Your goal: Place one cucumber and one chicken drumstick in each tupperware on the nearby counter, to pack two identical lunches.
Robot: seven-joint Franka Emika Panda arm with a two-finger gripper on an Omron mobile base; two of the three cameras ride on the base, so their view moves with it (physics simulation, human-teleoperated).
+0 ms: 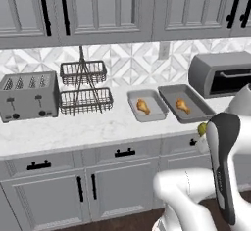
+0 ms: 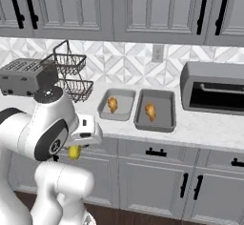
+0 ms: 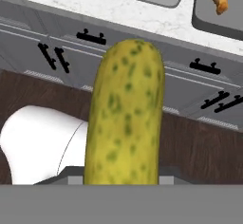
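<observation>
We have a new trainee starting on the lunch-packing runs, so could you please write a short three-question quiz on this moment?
1. True or false: each tupperware already holds a chicken drumstick.
2. What is the gripper shut on? A) a drumstick B) the yellowish-green cucumber C) nothing
3. Fill in: the wire basket rack stands between the toaster and the ____ tupperware.

Key
1. True: one drumstick lies in the smaller tupperware, another drumstick in the larger tupperware.
2. B: the cucumber is held in front of the cabinets, above the level of the counter.
3. Smaller.
</observation>
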